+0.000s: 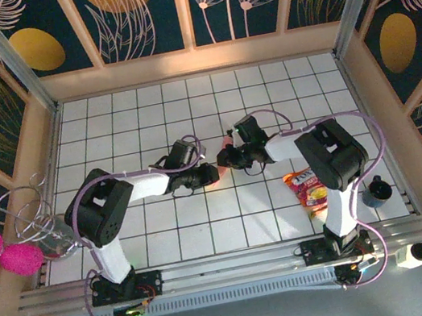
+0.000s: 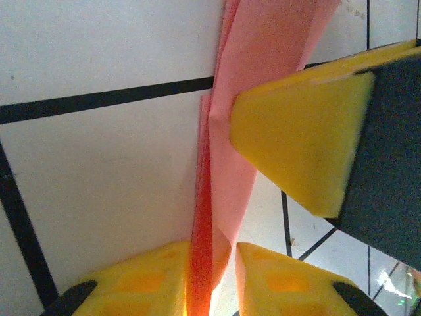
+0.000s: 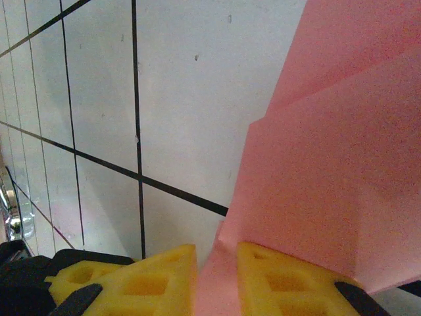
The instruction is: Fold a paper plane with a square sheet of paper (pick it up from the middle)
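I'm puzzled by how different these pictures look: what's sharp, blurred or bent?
Top external: the wide lens splays the enclosure walls outward. Left wrist: the yellow pads look soft, and the folded pink paper glows orange at the bottom. Right wrist: the paper looks grainy, the tile lines crisp.

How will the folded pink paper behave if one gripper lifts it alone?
Probably floppy and light: the folded pink paper is thin, its layers splaying apart. Creases likely stiffen it lengthwise. It might slip if the right gripper pinches only its edge.

Matt pink paper [image 2: 263, 52], porous yellow foam fingers [image 2: 296, 138]
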You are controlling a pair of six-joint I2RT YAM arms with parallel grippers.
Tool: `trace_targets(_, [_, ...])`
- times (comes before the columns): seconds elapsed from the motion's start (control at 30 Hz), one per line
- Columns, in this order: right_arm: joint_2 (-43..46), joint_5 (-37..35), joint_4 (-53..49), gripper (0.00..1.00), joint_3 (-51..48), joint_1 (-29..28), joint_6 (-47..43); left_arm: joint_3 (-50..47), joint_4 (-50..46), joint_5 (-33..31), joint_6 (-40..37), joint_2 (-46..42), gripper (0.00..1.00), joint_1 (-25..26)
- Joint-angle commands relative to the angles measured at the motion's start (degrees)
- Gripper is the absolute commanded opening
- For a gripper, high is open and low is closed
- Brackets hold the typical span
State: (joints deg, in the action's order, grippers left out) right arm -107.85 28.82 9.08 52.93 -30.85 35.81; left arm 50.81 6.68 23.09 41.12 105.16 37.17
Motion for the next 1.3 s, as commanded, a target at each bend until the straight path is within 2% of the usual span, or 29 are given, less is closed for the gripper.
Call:
trace_targets(0.0, [-2.63,-2.20,-3.69,0.23,0.85,-0.17,-1.97,-0.36,-4.92,-6.72,-1.02,-3.51,0.27,-0.49])
trace_targets(0.2, [-2.99,-0.83,-3.72,0.21,1.34,-0.17,-2.28,-0.75,-2.77,-8.22,-0.27,-8.30,0.25,-0.69])
trace_targets(0.37, [-3.41,1.43,-3.11,0.16,1.60,-1.34,-2.67,-1.49,3.65,-0.95,-0.10,-7.43,0.16,-0.69])
trace_targets(0.5, [-3.57,2.33,-2.93,0.13,1.95,-1.49,-2.93,-1.01,5.62,2.07,-0.82,-4.73,0.10,-0.40])
trace_targets(0.73, [-4.17,3.26,-3.61,0.08,2.46,-1.53,-4.29,2.24,1.32,1.58,-2.71,0.15,0.04,-0.34])
trace_targets(1.07, [-4.41,3.04,-4.03,0.07,2.96,-1.67,-4.88,6.20,-2.52,-0.03,-3.89,3.63,0.03,-0.33])
trace_targets(1.27, [-4.51,2.74,-4.07,0.06,2.91,-1.62,-4.55,5.36,-2.99,0.10,-3.32,4.72,0.01,-0.33])
